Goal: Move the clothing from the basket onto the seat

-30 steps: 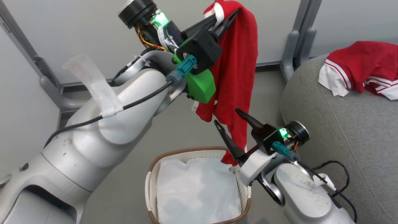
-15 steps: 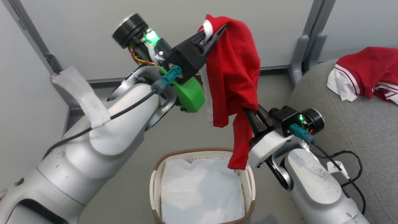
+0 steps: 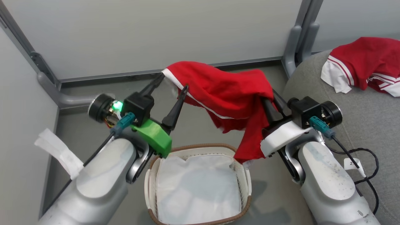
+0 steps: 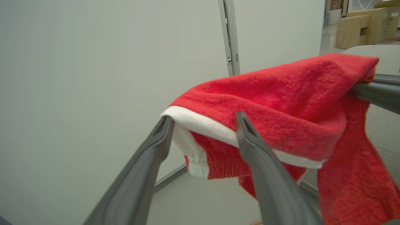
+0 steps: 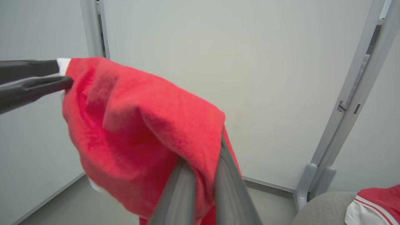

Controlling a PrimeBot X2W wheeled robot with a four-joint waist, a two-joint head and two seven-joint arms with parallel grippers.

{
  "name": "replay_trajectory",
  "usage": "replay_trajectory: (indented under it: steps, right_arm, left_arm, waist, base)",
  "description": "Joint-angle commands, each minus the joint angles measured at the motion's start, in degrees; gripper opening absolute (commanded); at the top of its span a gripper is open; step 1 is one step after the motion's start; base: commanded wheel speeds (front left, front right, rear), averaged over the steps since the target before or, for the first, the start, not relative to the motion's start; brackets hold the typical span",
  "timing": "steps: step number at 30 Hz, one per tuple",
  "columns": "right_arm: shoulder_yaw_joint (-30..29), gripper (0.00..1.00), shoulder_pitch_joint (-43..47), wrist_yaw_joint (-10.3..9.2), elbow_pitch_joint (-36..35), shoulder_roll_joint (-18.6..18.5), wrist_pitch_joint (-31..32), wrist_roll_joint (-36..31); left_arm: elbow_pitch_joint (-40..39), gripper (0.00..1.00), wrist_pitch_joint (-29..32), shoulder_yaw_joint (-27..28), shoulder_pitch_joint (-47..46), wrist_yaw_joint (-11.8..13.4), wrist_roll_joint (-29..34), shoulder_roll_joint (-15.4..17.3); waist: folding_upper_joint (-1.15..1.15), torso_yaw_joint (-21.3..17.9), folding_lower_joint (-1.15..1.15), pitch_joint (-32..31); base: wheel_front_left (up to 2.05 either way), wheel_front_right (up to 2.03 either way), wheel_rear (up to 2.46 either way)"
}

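Note:
A red garment of the clothing (image 3: 225,90) hangs stretched between my two grippers above the basket (image 3: 193,148). My right gripper (image 3: 271,104) is shut on its right end, and the cloth droops over the fingers (image 5: 184,187). My left gripper (image 3: 172,85) stands open, with the garment's white-edged hem (image 4: 200,128) lying across its fingertips (image 4: 245,125). The basket holds a white liner sheet (image 3: 197,187). Another red and white garment (image 3: 365,65) lies on the grey seat (image 3: 343,125) at the right.
Pale wall panels close off the back and left, joined by grey posts with floor feet (image 3: 295,47). A black cable (image 3: 359,156) loops beside my right forearm against the seat. Cardboard boxes (image 4: 359,28) stand far off past the panel.
My left gripper has opened and dropped from high up to down and left. The garment now spans sideways between both grippers instead of hanging. The right gripper closed on it half a second ago.

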Motion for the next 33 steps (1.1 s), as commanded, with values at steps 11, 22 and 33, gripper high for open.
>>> replay_trajectory:
  steps: [11,22,33]
  right_arm:
    - [-4.75,0.0,2.85,-0.06,0.27,-0.23,-0.28,-3.06]
    - [-7.62,0.0,5.66,-0.06,-0.4,-0.24,-0.28,-3.79]
    - [-9.81,0.0,6.07,-0.06,-4.12,-0.23,-0.28,-4.44]
  left_arm:
    - [-2.47,1.0,-0.99,2.35,12.63,0.89,-0.96,-0.02]
    - [-7.12,1.0,-0.95,4.78,19.33,0.5,2.12,-1.64]
    - [-9.11,1.0,-0.96,7.72,21.37,0.13,5.23,-3.48]
  waist:
    - [0.0,-0.56,0.0,0.46]
    - [0.0,-1.86,0.0,1.07]
    - [0.0,-11.27,0.0,4.41]
  base:
    - [0.0,0.0,0.0]
    - [0.0,0.0,0.0]
    - [0.0,0.0,0.0]
